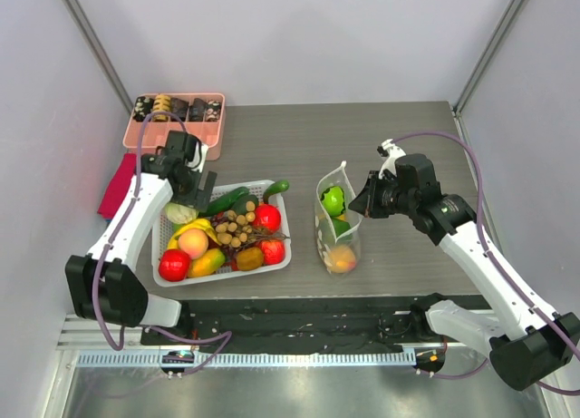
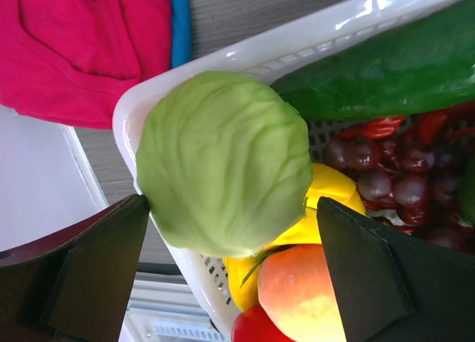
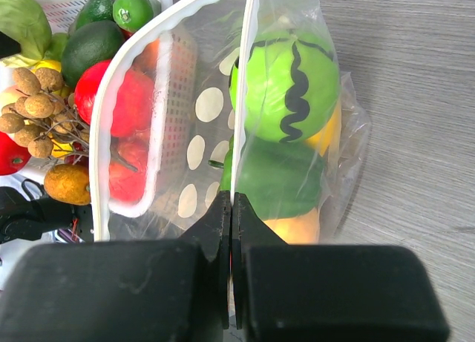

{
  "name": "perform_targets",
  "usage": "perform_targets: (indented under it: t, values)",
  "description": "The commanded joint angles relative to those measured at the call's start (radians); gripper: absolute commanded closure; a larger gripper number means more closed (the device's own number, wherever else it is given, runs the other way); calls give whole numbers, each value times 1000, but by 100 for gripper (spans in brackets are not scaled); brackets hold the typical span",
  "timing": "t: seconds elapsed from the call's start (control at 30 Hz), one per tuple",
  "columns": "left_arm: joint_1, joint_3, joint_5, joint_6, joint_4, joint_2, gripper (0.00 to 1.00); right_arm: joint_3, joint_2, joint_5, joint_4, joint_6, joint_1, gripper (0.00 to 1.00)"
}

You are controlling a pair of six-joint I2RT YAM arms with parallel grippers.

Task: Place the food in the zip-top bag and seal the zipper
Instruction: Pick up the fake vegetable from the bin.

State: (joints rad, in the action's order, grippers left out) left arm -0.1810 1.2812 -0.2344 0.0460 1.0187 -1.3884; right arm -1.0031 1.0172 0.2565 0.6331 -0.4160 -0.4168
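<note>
The clear dotted zip-top bag (image 1: 337, 220) stands open right of the white basket (image 1: 272, 263). It holds a green fruit (image 3: 286, 86), a green pepper (image 3: 280, 180) and a yellow-orange fruit (image 1: 342, 258). My right gripper (image 3: 231, 208) is shut on the bag's white mouth edge with the zipper (image 3: 246, 82); it shows in the top view (image 1: 362, 200) too. My left gripper (image 2: 230, 260) is open above the basket's left end, jaws either side of the pale cabbage (image 2: 223, 160), with yellow bananas (image 2: 334, 190), peach (image 2: 297, 290) and red apple (image 2: 256, 329) below.
The basket also holds a cucumber (image 2: 386, 67), grapes (image 2: 386, 171), longans (image 1: 234, 228), and more fruit. A pink tray (image 1: 178, 119) of small items stands at the back left. A pink cloth (image 1: 118, 184) lies left of the basket.
</note>
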Motion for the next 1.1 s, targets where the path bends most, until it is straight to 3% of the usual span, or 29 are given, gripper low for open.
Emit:
perform_targets:
  t: [0.0, 0.3, 0.4, 0.5, 0.6, 0.63, 0.73, 0.87, 1.0, 1.07]
  values:
    - [-21, -45, -39, 45, -69, -24, 0, -11, 3, 4, -32, 20, -2, 99]
    - [-21, -56, -80, 75, -98, -54, 3, -14, 6, 4, -32, 23, -2, 99]
    - [-20, -14, -89, 87, -80, -37, 17, -15, 9, 4, -30, 23, 0, 99]
    - [-21, 67, -71, 92, -36, -1, 41, -19, 7, 4, -30, 25, -2, 99]
    - [-21, 171, -22, 97, -3, 29, 58, -17, 7, 7, -32, 22, -2, 99]
    - [-23, 205, -5, 98, 18, 34, 60, -15, 6, 9, -32, 20, 0, 99]
    - [-34, 332, 117, 97, 49, 40, 62, -11, 6, 10, -33, 20, -2, 99]
    - [-107, 470, 340, 37, 3, 38, 56, -8, 11, 20, -41, 19, -2, 99]
    - [-308, 549, 421, -102, -91, -29, 54, -9, 12, 23, -47, 13, -2, 99]
    - [-357, 576, 515, -198, -158, -64, 54, -12, 12, 21, -47, 11, -2, 99]
